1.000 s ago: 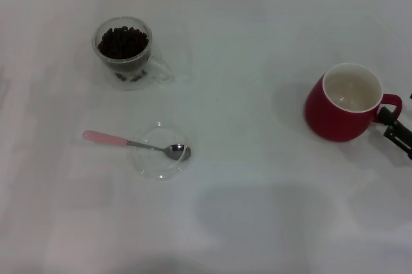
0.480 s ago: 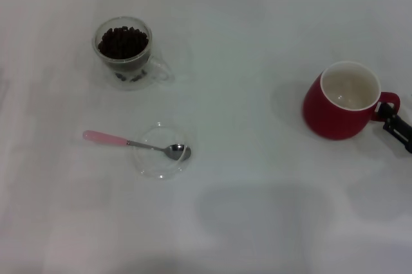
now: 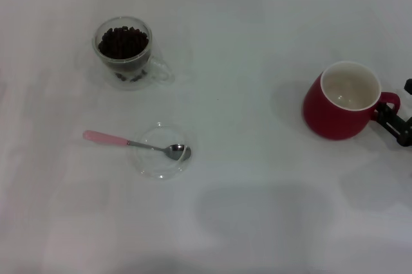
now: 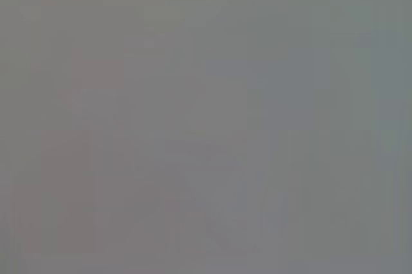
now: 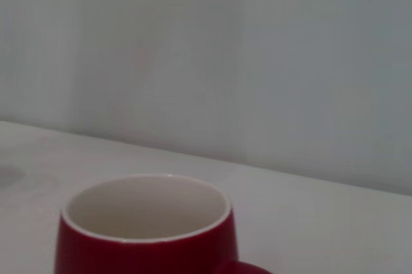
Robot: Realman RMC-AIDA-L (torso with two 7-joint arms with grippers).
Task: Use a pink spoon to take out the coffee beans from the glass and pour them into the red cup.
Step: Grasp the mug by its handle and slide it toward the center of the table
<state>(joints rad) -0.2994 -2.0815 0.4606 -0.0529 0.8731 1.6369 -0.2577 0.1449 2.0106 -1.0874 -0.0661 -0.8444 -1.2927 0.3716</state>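
White desk (image 3: 257, 222) carries four items. One red cup (image 3: 341, 101) stands upright at the right side, white inside, its loop handle pointing right. One glass (image 3: 123, 52) sits far left at the back, its clear handle pointing right, filled with many coffee beans (image 3: 122, 42). One clear saucer (image 3: 161, 152) lies in front of it. One pink spoon (image 3: 135, 143) lies with its long axis left to right, pink handle pointing left, metal bowl resting in the saucer. Right claw (image 3: 400, 123) sits at the cup's handle; it is not clamped. No writing shows anywhere.
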